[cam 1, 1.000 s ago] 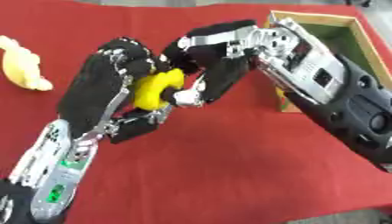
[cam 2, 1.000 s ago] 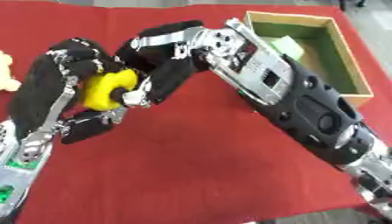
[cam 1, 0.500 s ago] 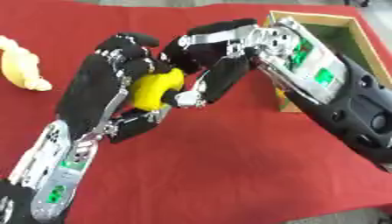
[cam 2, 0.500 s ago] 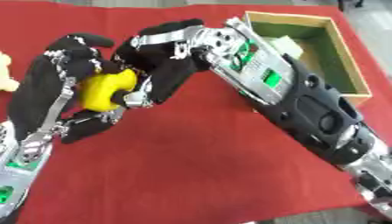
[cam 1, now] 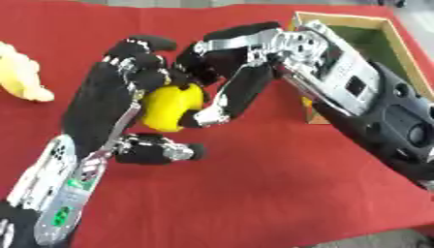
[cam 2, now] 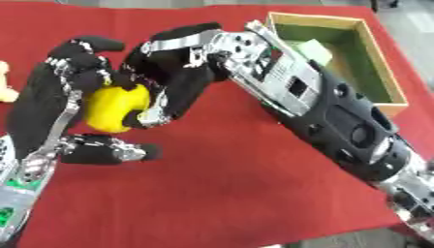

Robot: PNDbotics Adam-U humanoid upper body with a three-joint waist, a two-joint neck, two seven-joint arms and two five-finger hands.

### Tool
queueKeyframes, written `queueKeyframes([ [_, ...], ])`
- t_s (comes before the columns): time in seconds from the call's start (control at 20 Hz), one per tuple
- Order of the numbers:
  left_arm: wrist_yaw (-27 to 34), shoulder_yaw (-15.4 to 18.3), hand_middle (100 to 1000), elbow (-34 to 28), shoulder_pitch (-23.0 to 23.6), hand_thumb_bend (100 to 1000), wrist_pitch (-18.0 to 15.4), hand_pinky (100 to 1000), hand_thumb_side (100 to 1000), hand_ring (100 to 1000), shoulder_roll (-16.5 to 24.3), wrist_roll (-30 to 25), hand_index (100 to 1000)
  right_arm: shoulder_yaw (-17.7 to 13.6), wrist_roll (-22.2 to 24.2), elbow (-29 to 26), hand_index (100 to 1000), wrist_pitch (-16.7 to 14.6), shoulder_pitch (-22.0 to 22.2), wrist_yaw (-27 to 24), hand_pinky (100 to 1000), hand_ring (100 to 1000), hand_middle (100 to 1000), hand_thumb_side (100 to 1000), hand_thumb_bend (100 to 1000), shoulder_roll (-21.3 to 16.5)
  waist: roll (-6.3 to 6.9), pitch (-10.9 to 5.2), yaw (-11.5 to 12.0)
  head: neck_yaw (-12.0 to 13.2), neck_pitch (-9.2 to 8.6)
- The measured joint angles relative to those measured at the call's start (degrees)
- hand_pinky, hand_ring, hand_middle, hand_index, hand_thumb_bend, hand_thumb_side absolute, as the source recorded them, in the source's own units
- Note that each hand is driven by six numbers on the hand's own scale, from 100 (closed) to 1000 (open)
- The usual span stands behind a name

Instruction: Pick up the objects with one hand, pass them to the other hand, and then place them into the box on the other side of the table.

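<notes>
Handover step in hand. Your left hand point(cam 1: 106, 104) cups the yellow object point(cam 1: 172, 106), fingers curled over its top, left of the box point(cam 2: 379, 77). Your right hand point(cam 1: 229, 77) has fingers closing round it. Next, I judge: release left, carry to the box.

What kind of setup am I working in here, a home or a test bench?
Probably a test bench or lab table rather than a home: a plain red cloth covers the surface, an open green-lined box sits at its right edge, and the only props are a yellow object between both hands, a pale yellow thing at left and a pale green block in the box.
</notes>
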Motion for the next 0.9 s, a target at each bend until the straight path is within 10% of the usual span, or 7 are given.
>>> queueKeyframes([
  [0.9,0.25,-0.02,739,0.40,0.47,1000,4.13,798,415,762,-0.44,6.87,1000,0.33,-0.65,0.18,388,1.38,0.48,0.09,721,679,267,100,410,0.46,-0.02,0.00,-0.25,-0.41,0.01],
])
